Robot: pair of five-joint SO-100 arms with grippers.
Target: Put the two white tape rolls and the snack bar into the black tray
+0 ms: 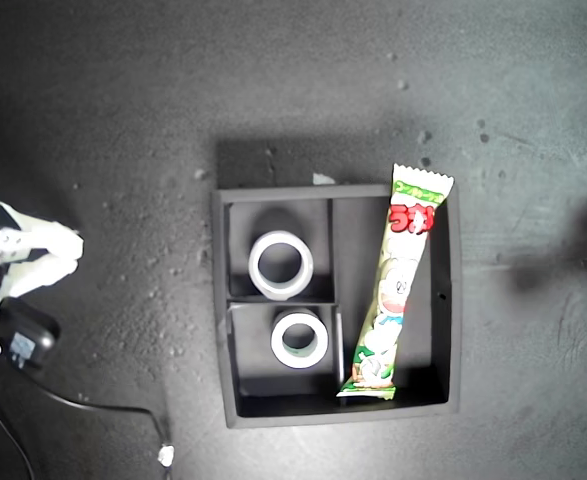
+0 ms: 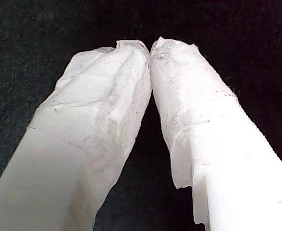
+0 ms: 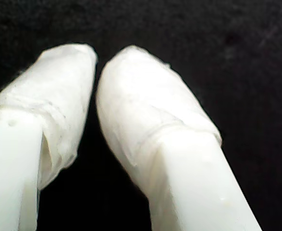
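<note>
Overhanging the black tray rim, the snack bar end.

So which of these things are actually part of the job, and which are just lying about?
Part of the job:
- black tray
- upper tape roll, in one small compartment
- lower tape roll, in the other small compartment
- snack bar, in the long compartment, one end over the rim

Just lying about:
- black cable
- small white scrap beside the tray
</note>
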